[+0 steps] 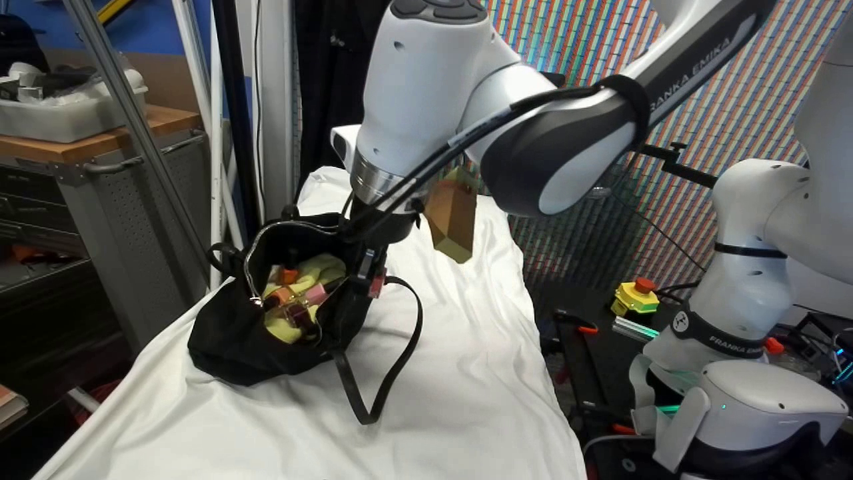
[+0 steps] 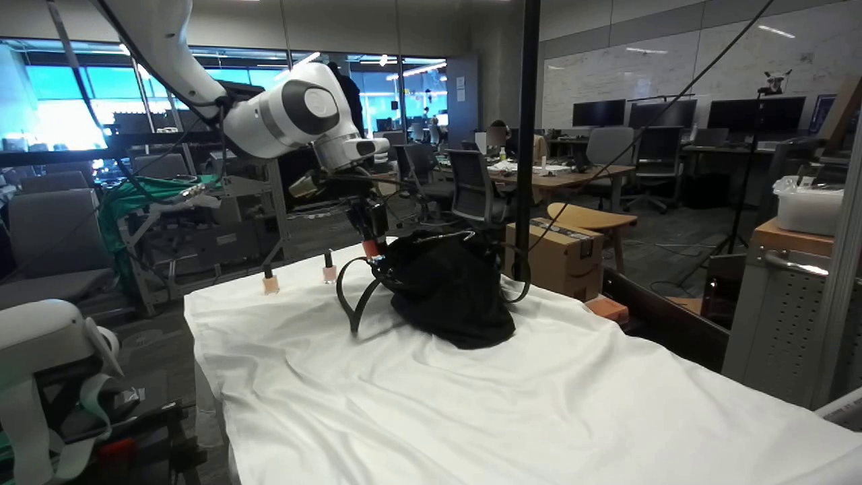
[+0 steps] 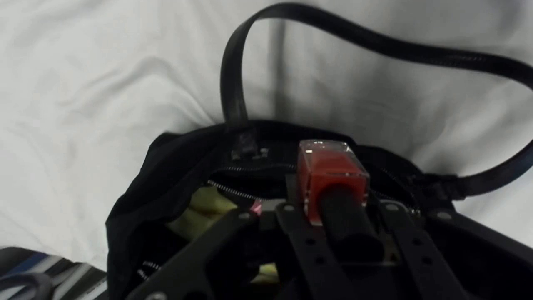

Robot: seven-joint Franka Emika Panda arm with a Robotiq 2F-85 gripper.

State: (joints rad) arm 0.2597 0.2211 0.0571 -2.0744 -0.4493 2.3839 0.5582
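Black gripper (image 3: 339, 208) pinches red, square glass bottle (image 3: 333, 168) by black cap (image 3: 346, 221), leaving body exposed at rim (image 3: 258, 168) of black fabric bag (image 2: 451, 289).

A smooth, rounded white robot arm (image 1: 496, 83) carries dark grey panels (image 1: 526, 163), one section marked with pale FRANKA EMIKA lettering (image 1: 690, 73) beside a black strap (image 1: 633, 107). Black cables (image 1: 516, 110), one bearing a pale label (image 1: 470, 137), run along its outside. A silver metal collar (image 1: 380, 180) rings the white wrist (image 1: 406, 127), which is capped by a lobed dark grey disc (image 1: 440, 9). The gripper (image 3: 339, 207) is black, its slim fingers (image 3: 315, 251) drilled with small round holes (image 3: 310, 241) and set with grey screw heads (image 3: 392, 207). At right, the white base (image 1: 773, 400) wears a black band (image 1: 716, 338) with the maker's name and a round white emblem (image 1: 681, 323).
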